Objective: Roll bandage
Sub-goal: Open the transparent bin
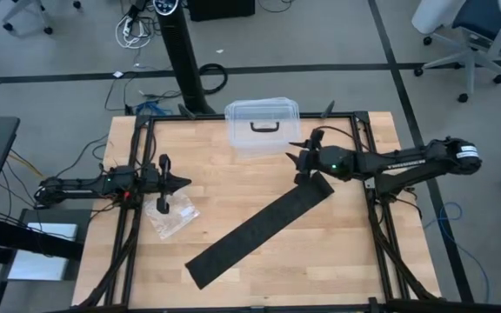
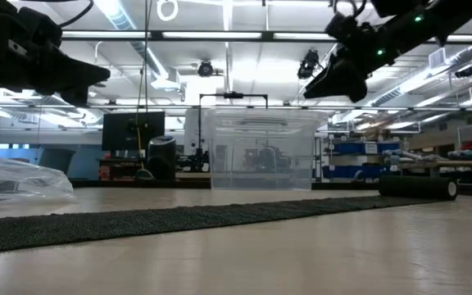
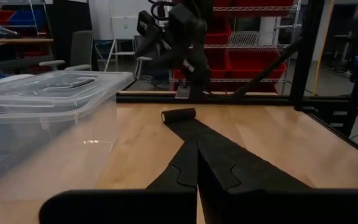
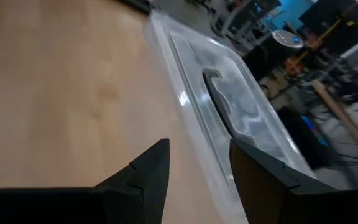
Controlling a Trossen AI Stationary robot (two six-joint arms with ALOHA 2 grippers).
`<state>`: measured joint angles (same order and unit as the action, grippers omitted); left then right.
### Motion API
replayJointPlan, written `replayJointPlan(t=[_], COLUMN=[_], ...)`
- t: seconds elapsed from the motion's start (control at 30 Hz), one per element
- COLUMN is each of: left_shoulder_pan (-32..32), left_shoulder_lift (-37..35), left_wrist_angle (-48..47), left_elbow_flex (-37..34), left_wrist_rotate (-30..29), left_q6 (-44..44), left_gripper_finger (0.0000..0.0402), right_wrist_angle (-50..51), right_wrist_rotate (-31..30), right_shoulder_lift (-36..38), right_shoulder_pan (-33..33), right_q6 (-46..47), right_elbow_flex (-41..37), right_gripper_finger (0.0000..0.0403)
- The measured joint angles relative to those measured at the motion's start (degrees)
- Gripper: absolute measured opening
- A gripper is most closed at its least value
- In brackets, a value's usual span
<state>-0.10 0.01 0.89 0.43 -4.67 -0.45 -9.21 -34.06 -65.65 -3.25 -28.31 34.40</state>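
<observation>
From above, the right gripper [image 1: 301,160] is hanging with fingers apart just over the rolled end of the long flat black cloth bandage [image 1: 259,228] lying slantwise on the wooden table [image 1: 346,261]. The left gripper [image 1: 179,183] is waiting pinched closed beside a crinkly clear plastic bag [image 1: 174,217].

Low down, the clear plastic box [image 2: 259,147] is partly hiding the room.

In the right wrist view, the bandage is hidden.

a long black bandage [image 1: 259,228] lies diagonally across the wooden table [image 1: 337,252], its upper end just beneath the right gripper [image 1: 301,160] beside the clear plastic box [image 1: 262,127], while the left gripper [image 1: 163,184] hovers over a crinkly plastic bag [image 1: 172,219].
</observation>
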Motion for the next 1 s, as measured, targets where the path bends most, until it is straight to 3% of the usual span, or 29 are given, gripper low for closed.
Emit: replayJointPlan(t=[0.67,0.77,0.93,1.0], left_shoulder_pan=[0.0,0.0,0.0,0.0], left_shoulder_lift=[2.3,2.3,2.3,2.3], left_wrist_angle=[-0.3,-0.3,-0.4,-0.4], left_elbow_flex=[0.0,0.0,0.0,0.0], left_wrist_rotate=[0.0,0.0,0.0,0.0], left_q6=[0.2,0.2,0.2,0.2], left_gripper_finger=[0.0004,0.0004,0.0004,0.0004], right_wrist_angle=[1.3,1.4,1.0,0.1], right_wrist_rotate=[-23.2,-24.3,-27.2,-28.3], right_shoulder_lift=[-17.9,-18.9,-18.8,-18.1], right_shoulder_pan=[-0.2,-0.5,-0.3,-0.1], right_q6=[-12.0,-12.3,-13.1,-14.2], right_elbow_flex=[6.6,7.6,8.8,9.2], right_gripper_finger=[0.0193,0.0163,0.0054,0.0052])
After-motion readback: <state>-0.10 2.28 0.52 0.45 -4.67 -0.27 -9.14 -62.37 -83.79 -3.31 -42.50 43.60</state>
